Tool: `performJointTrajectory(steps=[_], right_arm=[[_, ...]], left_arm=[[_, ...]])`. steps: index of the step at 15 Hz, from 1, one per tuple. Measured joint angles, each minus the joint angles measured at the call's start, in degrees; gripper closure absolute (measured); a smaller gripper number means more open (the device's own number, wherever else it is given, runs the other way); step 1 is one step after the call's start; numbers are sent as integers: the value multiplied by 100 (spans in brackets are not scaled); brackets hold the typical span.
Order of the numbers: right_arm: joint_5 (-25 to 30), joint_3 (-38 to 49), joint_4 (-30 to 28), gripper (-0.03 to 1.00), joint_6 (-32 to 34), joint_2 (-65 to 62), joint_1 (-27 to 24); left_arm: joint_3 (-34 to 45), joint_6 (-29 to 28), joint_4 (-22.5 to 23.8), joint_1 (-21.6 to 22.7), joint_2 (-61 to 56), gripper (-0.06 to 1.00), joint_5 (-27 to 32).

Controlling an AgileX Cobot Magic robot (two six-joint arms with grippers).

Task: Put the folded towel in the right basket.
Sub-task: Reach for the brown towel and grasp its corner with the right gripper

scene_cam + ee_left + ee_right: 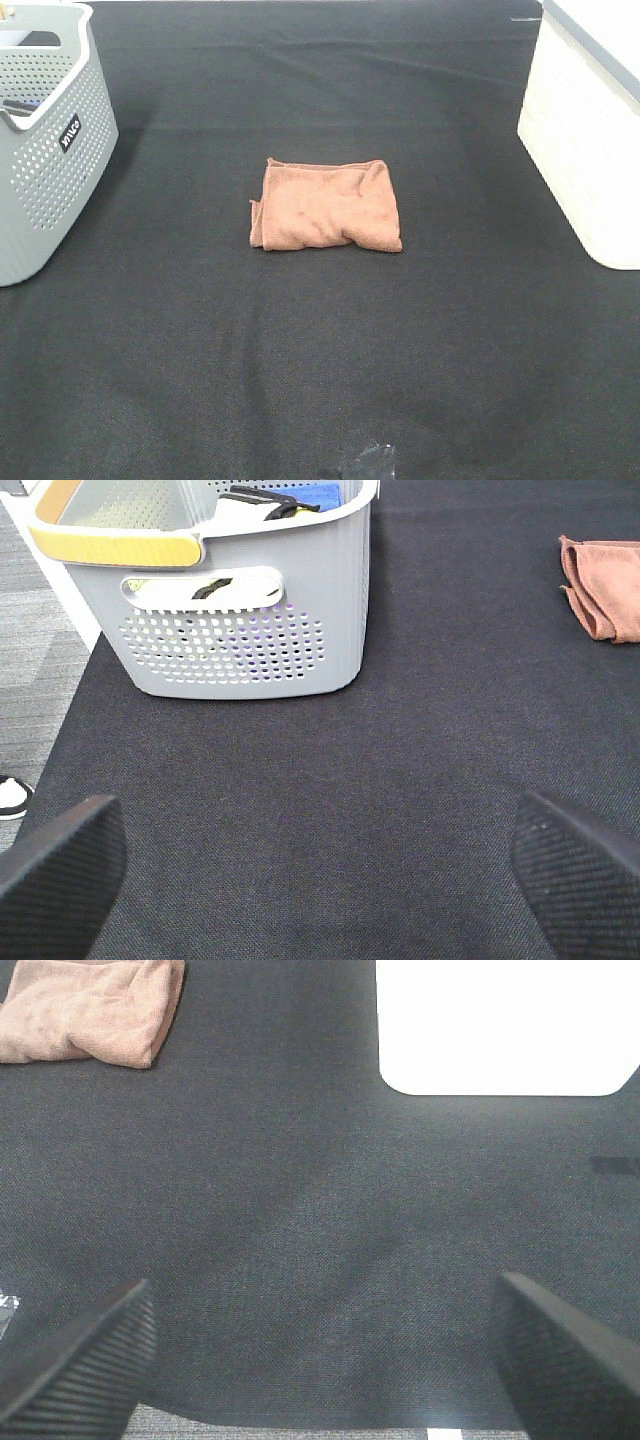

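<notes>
Okay, two grippers nearest: left gripper [318,880] and right gripper [322,1360], both spread wide, holding nothing, over the black mat [200,350]. One folded towel [325,205] lies flat mid-mat, well apart from two baskets: gray basket [50,170] left, white basket [580,150] right.

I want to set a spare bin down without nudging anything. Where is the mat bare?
Widest bare stretch: the black mat on the near side of the folded towel, save a small shiny scrap at the near edge. Also bare: between towel and grey basket, between towel and white basket, and behind the towel. Crowded only at the baskets.
</notes>
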Motion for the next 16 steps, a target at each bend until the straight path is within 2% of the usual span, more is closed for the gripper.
performJointTrajectory(steps=[16], right_arm=[[0,0,-6,9,0,0,0]], left_arm=[[0,0,0,0,0,-3,0]])
